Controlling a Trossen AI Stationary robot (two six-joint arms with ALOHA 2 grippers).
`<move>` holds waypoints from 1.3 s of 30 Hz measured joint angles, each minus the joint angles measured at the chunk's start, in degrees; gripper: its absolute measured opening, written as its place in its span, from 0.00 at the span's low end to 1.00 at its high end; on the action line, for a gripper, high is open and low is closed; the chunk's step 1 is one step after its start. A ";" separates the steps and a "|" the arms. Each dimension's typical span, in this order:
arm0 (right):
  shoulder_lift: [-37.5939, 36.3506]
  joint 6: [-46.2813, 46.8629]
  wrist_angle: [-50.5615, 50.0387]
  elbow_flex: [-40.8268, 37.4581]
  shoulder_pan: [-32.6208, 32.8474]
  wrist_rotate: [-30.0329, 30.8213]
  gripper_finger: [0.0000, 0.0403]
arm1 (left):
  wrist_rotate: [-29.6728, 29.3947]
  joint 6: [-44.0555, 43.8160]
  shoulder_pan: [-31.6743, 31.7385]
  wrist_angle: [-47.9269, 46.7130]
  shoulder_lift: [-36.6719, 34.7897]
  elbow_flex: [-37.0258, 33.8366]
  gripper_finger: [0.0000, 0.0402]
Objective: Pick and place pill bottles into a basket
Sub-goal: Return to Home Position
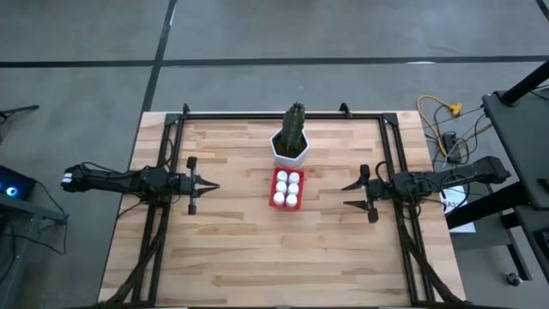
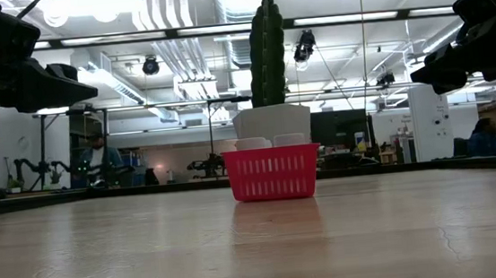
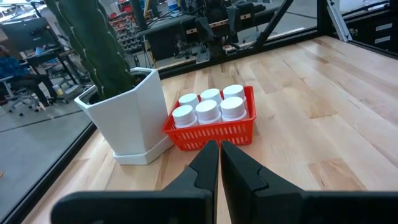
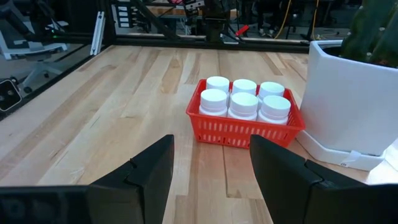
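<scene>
Basket [image 1: 274, 199] sits centre of the overhead frame, just below the pot [image 1: 290, 151] with the cactus [image 1: 294, 123]. Touching the pot or just beside it, can't tell which. Bottles [image 1: 294, 189]: six white caps, two columns by three rows, all upright inside, packed cap to cap. No bottle loose on the table [image 1: 232, 249] that I can see.

Left gripper [image 1: 214, 185] is at left-middle of the overhead frame, pointing at the basket, well apart from it. Jaws together, nothing between them; its wrist view shows the tips meeting. Right gripper [image 1: 347, 196] mirrors it at right-middle, also well clear. Jaws apart, empty. In the level view both arms hang above the table at the upper corners of the frame, with the basket at centre and the potted cactus right behind it.

My read: picking is done and both arms are at rest. Nothing left to grasp. Next move calls for each arm to stay still where it is, with no swing toward pot or basket. Right jaws probably want closing to match the left, not critical. Collision risk looks low, since both arms stay still over bare table. Only thing to watch is the cactus, the tallest thing there, and neither arm is near it.
</scene>
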 joint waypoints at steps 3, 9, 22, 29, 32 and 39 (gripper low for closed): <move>0.01 0.00 -0.02 0.00 -0.02 0.00 0.50 | -0.01 0.00 -0.01 -0.02 0.00 0.00 0.00; 0.00 0.00 0.00 0.00 -0.02 0.00 0.50 | 0.00 0.00 0.00 -0.02 0.00 0.00 0.00; 0.01 0.00 0.00 0.00 -0.02 0.00 0.50 | 0.00 0.00 -0.01 -0.04 0.00 0.00 0.00; 0.01 0.00 0.00 0.00 -0.01 0.00 0.50 | 0.01 0.00 -0.01 -0.04 0.00 -0.02 0.00; 0.01 0.00 -0.02 0.00 -0.02 0.00 0.50 | 0.01 0.00 -0.01 -0.04 0.00 -0.02 0.00; 0.00 0.00 0.00 0.00 -0.02 0.00 0.50 | 0.01 0.00 -0.01 -0.07 0.00 -0.02 0.00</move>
